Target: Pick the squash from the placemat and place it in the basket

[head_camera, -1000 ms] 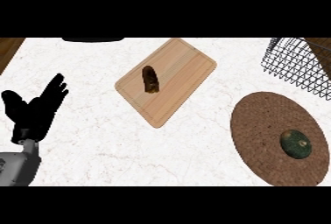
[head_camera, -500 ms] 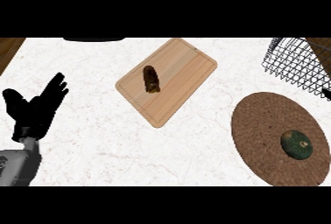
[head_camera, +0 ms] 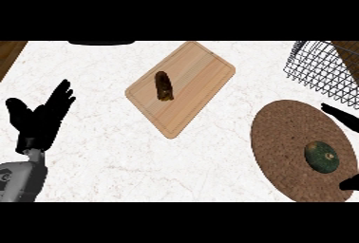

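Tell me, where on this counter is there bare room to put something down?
Bare counter lies between the left hand and the cutting board, and below the board toward the placemat. The right side is crowded: squash, wire basket, right hand.

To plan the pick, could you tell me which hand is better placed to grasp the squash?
Right: the right hand shows at the view's right edge beside the squash on the placemat, near the basket. The left hand rests open far left.
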`<state>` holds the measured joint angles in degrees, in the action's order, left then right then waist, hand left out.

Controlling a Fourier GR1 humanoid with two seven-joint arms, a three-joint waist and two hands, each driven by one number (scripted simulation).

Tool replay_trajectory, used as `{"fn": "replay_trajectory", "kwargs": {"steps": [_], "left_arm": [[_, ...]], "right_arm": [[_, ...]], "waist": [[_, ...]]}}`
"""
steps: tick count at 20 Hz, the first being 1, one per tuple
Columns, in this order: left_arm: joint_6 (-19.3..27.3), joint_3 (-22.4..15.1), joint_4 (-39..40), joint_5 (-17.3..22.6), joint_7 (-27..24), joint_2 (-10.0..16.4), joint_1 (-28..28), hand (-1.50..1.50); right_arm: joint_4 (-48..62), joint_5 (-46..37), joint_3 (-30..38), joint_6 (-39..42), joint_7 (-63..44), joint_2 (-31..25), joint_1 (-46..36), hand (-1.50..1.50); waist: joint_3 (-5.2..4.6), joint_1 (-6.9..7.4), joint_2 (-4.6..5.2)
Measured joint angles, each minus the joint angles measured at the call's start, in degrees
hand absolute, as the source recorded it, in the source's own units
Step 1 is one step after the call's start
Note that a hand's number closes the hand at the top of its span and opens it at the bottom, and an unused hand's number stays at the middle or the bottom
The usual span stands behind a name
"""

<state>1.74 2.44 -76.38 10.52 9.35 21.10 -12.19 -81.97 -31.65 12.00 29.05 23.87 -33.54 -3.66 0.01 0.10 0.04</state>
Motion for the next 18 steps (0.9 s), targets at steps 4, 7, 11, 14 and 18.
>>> {"fn": "replay_trajectory", "kwargs": {"steps": [4,7,11,14,18], "left_arm": [[-0.1,0.9,-2.1,-1.0,1.8,-0.8,0.2,0.00],[-0.9,1.8,-3.0,-1.3,2.4,-1.2,0.9,0.00],[-1.0,2.0,-2.7,-2.7,2.0,-2.2,0.9,0.00],[-1.2,2.3,-3.9,-3.4,2.4,-2.6,1.8,0.00],[-2.9,3.5,-3.8,-3.3,2.5,-2.3,1.9,0.00]], "right_arm": [[1.4,-2.4,0.2,-0.9,3.0,0.2,1.3,-1.50],[5.6,-3.3,1.3,-0.9,6.3,-1.1,-0.2,-1.50],[6.3,-2.9,2.1,0.4,7.7,-1.1,-0.7,-1.50],[6.0,-2.8,1.8,0.4,8.9,-0.6,0.3,-1.50],[5.7,-2.8,1.6,0.2,9.7,-1.0,0.6,-1.50]], "waist": [[0.00,-0.09,-0.03],[0.00,-0.04,-0.03],[0.00,-0.10,-0.04],[-0.01,-0.12,-0.06],[0.00,-0.14,-0.06]]}}
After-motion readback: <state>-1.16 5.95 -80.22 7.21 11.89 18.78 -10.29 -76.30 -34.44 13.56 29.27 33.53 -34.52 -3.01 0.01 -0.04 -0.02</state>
